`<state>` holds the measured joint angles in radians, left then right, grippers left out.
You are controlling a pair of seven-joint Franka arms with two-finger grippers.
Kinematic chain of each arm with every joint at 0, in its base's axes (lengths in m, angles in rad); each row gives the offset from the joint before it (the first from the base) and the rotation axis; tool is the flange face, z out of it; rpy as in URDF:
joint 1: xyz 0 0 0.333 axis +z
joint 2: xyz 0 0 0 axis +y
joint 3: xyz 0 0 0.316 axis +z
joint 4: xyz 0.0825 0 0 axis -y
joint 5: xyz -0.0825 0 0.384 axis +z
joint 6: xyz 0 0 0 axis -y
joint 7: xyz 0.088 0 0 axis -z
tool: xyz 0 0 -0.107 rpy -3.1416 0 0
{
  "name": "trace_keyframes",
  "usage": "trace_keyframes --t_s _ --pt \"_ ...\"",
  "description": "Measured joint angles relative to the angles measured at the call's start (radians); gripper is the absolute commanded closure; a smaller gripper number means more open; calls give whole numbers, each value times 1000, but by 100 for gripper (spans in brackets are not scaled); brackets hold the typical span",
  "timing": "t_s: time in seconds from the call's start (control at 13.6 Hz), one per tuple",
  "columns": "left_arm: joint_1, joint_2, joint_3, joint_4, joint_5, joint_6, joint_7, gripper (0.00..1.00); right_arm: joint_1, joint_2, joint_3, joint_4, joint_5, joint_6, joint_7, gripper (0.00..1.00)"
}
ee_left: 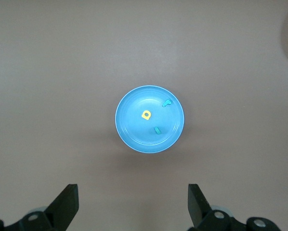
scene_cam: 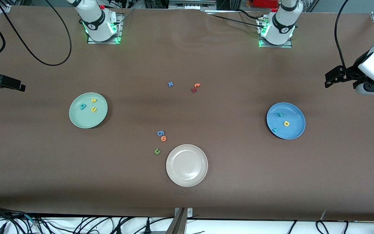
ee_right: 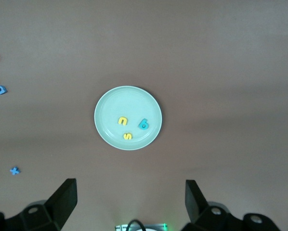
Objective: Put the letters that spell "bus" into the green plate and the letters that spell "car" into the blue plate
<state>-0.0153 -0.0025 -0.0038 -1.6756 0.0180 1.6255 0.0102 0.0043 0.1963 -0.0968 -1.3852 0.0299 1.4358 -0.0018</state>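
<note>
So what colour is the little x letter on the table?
Blue. The x lies on the bare table near the orange letter, clearest in the front view.

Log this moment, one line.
green plate: b, u, s in | blue plate: c, a, r in | left gripper: open above blue plate | right gripper: open above green plate

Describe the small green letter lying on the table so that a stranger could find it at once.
Start at the beige-white plate, the plate nearest the front camera. Beside it, toward the right arm's end of the table, three small letters lie in a short row. The dark green u is the nearest of them; the orange o and the blue letter lie farther back.
</note>
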Motion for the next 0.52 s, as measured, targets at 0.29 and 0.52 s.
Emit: trace_keyframes --t_s 0.29,0.52 --pt "0 0 0 0 0 0 0 0 16 -38 9 -51 -64 37 2 0" --pt "0 0 -1 0 0 0 0 0 49 -36 10 -58 -86 46 2 0"
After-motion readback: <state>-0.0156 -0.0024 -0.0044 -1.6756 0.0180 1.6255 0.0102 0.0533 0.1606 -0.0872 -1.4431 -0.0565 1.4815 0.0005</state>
